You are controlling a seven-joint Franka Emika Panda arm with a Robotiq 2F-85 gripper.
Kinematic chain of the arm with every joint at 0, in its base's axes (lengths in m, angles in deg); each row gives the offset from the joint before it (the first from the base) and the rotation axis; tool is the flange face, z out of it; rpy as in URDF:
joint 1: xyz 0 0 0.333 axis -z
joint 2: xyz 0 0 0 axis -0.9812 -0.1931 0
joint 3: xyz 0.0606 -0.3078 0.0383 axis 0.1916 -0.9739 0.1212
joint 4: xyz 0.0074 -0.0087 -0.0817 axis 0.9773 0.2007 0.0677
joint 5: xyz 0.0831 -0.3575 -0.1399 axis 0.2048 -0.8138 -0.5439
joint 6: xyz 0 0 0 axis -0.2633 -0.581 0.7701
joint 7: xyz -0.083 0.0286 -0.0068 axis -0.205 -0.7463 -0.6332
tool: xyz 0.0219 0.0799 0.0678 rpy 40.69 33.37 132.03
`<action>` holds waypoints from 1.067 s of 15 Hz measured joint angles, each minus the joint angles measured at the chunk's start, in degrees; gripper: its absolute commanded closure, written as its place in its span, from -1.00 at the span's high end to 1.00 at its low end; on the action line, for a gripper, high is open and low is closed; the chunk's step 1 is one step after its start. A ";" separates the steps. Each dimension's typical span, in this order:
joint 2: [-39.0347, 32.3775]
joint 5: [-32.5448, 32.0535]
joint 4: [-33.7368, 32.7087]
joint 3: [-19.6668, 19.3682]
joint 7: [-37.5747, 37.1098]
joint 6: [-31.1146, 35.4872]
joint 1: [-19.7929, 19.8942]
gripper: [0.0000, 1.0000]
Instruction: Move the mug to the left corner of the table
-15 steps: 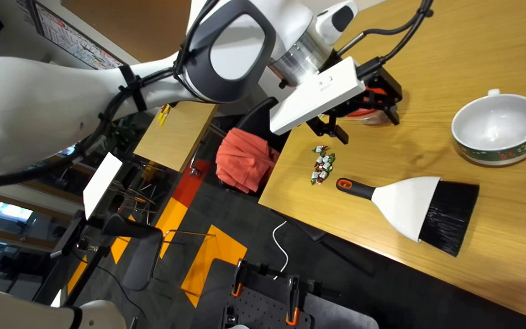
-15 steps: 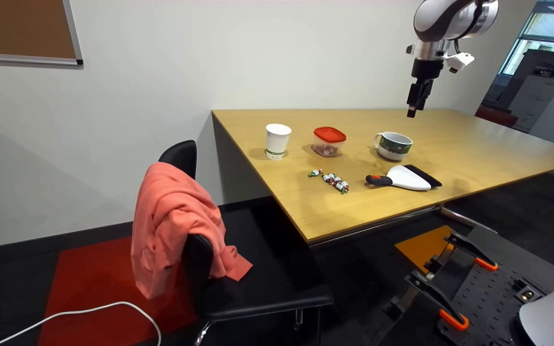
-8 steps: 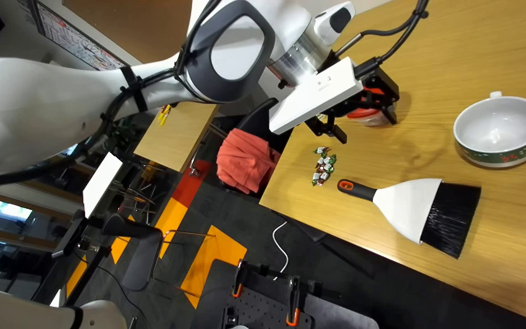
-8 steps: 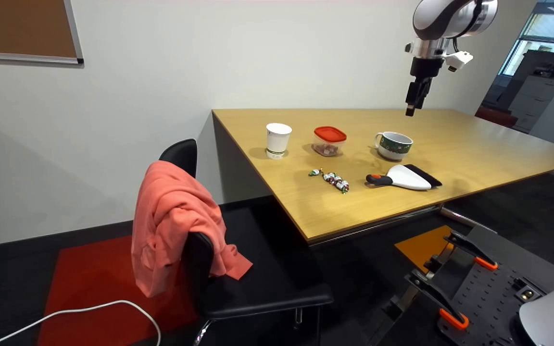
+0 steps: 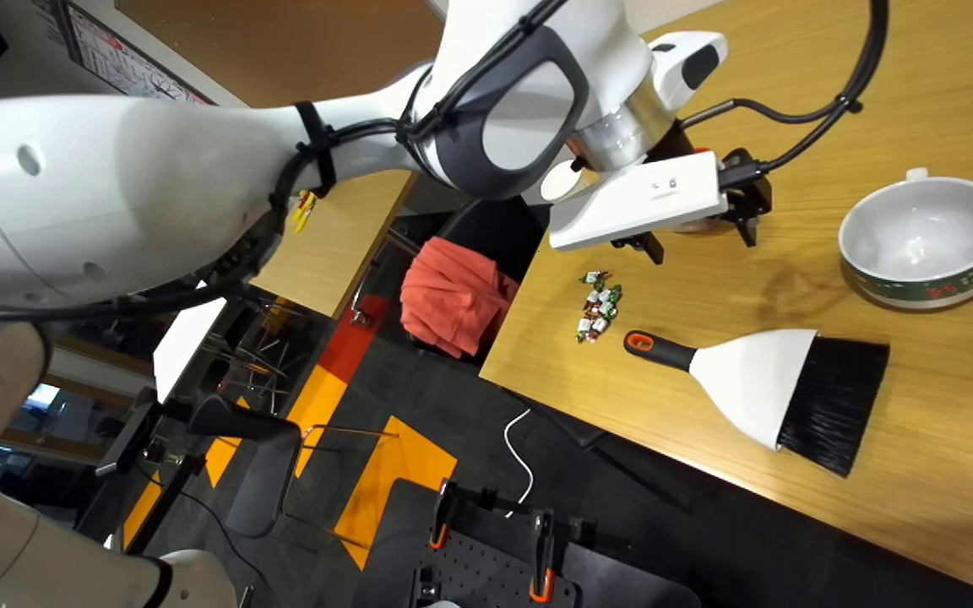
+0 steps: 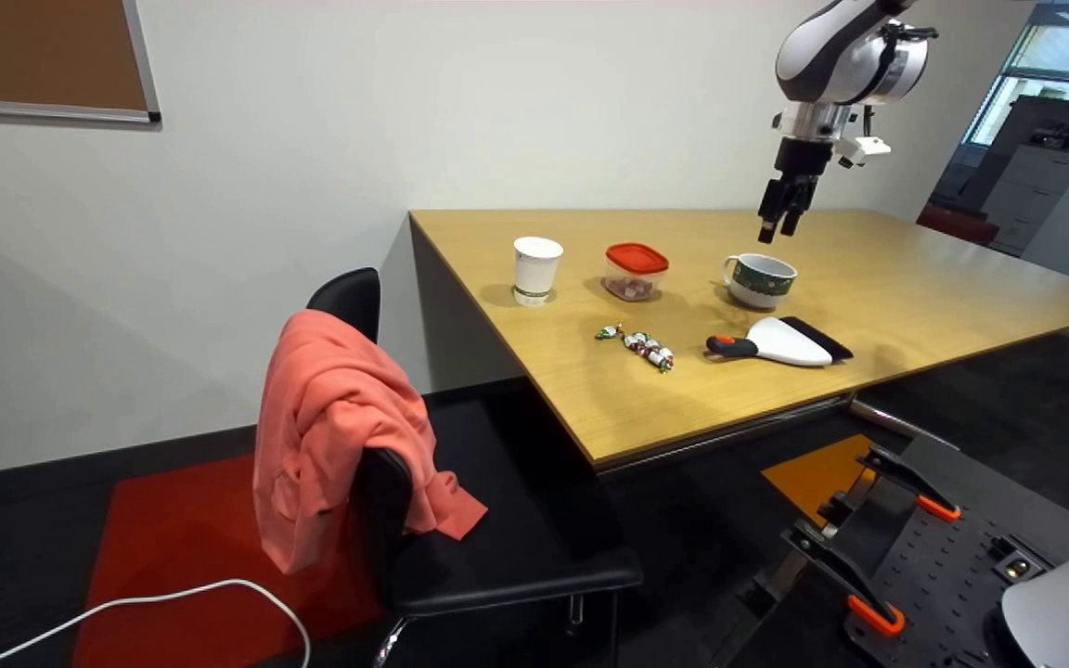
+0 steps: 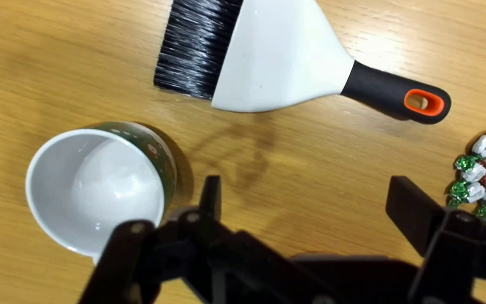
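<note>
Judging this the reach: mug [image 7: 99,190] not yet gripped, upright on the table [image 7: 323,164], apart from the dustpan brush [image 7: 283,55]. My fingers [image 7: 414,213] stand wide apart above, nothing between them. Next move should be sideways to the mug, then down astride its rim. Handle [image 5: 915,172], a nub in an exterior view, nearly all hidden in the wrist view; candies [image 7: 477,173] cut off there, no table corner showing.
</note>
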 measured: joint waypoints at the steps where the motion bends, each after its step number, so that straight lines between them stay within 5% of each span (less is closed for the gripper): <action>1: -1.72 1.65 -1.34 0.72 0.37 0.39 0.94 1.00; 7: -11.28 6.11 -9.20 4.39 1.79 6.63 5.68 1.00; 16: -17.45 6.13 -17.05 5.10 0.61 7.17 7.74 1.00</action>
